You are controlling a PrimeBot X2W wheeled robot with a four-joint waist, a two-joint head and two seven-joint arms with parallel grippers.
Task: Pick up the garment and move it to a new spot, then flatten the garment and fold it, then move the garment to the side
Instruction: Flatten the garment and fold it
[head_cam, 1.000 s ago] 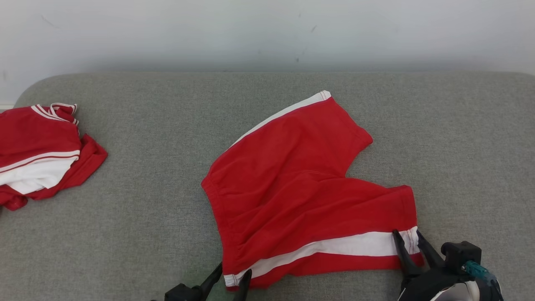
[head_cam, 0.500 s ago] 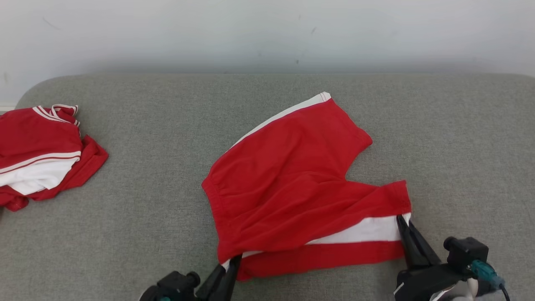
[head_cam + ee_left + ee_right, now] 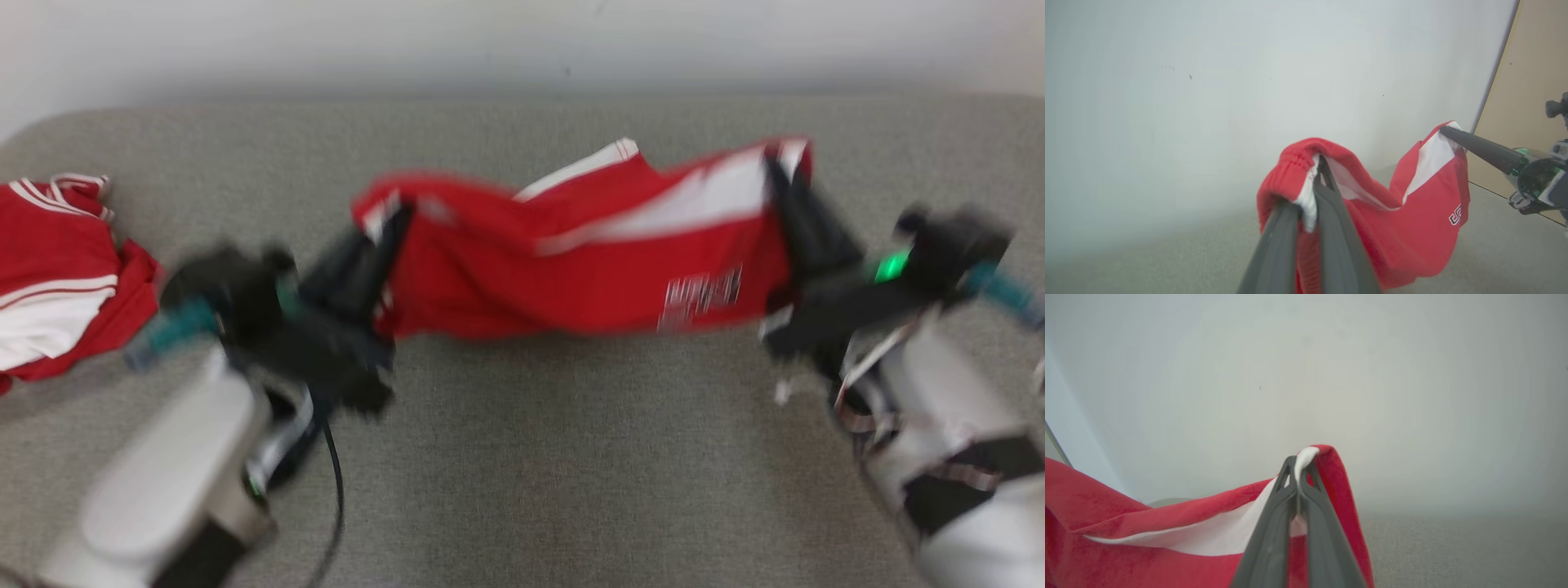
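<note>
Raised since before: garment (image 3: 588, 269) | head view motion-blurred | print (image 3: 702, 298) illegible

The shorts (image 3: 571, 269) span from left gripper (image 3: 397, 216) to right gripper (image 3: 773, 169) above the padded surface (image 3: 531, 457); another garment (image 3: 57, 278) lies at its left edge.

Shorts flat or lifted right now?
Lifted: shorts hang sagging between the left gripper and right gripper, each shut on an edge.

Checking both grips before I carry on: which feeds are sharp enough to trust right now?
Head view: heavy motion blur smears the red fabric shorts with white side stripes. Left wrist view: sharp, left gripper pinched on the waistband corner. Right wrist view: sharp, right gripper clamped on the white stripe.
</note>
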